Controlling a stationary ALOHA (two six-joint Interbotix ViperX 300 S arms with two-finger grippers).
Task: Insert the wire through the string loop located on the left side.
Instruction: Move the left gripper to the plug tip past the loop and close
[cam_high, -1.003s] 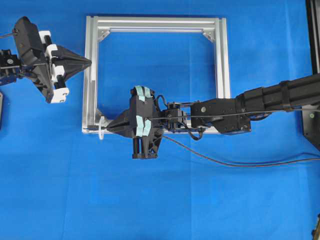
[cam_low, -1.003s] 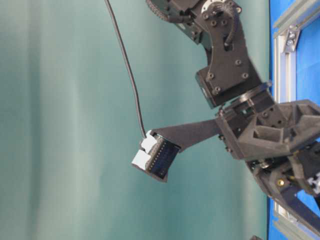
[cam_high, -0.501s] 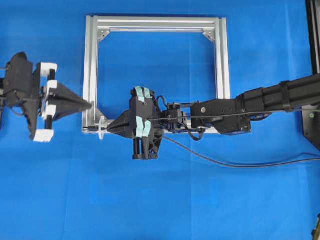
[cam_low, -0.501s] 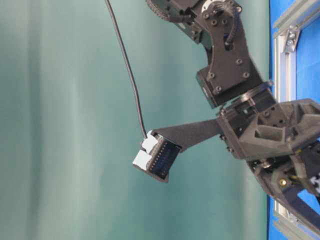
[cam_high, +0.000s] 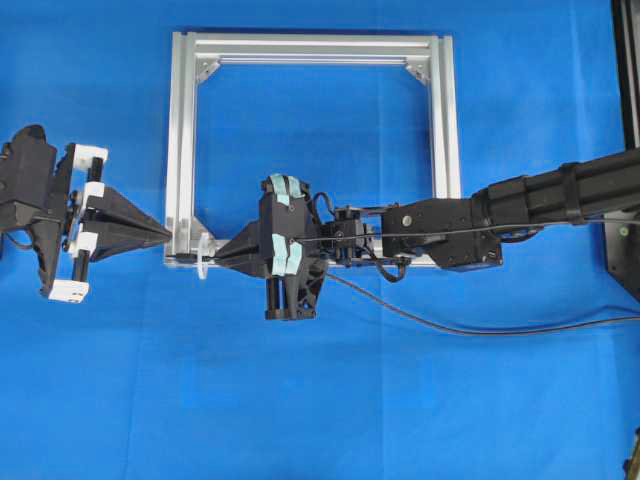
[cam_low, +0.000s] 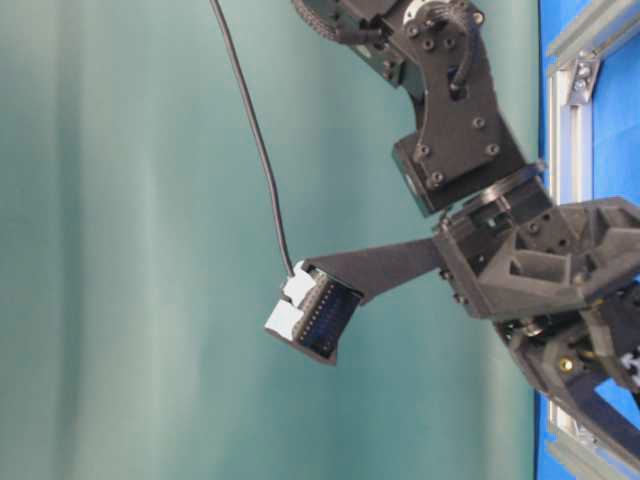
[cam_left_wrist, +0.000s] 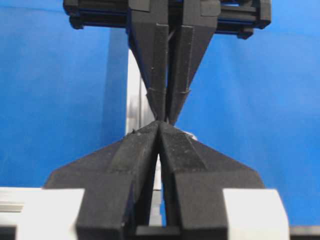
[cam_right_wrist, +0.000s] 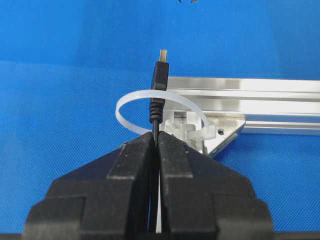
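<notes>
Threading is the step in hand, and it looks nearly done: the right pincer (cam_right_wrist: 155, 142), jaws pressed together on the long thin black flexible wire (cam_right_wrist: 159, 100), holds the wire's slim plug with its pale metal tip poked up through the small whitish translucent string loop (cam_right_wrist: 131, 99). In the right wrist view the plug stands inside the loop, its tip past the loop's far band, while the cable below it runs down between the jaws.

From above, the loop (cam_high: 204, 257) sits at the near left corner of the square silver aluminium frame (cam_high: 180, 130), which lies flat on the blue tabletop (cam_high: 320, 400). The right pincer (cam_high: 222, 258) points at it from inside the frame. The left pincer (cam_high: 160, 232) waits just outside that corner, tip aimed at the loop. Its two black tapered fingers (cam_left_wrist: 135, 160) are drawn together to a hairline slit and carry nothing.

My guess at the next move: the left pincer must part its fingers, close the small gap, and take the plug on the far side of the loop so the right one can let go. It wants a fine aim, since the plug is slim and the loop looks flimsy enough to be knocked aside.

Counting: one wire, trailing off to the right (cam_high: 480, 327); one string loop; one frame; two pincers.
</notes>
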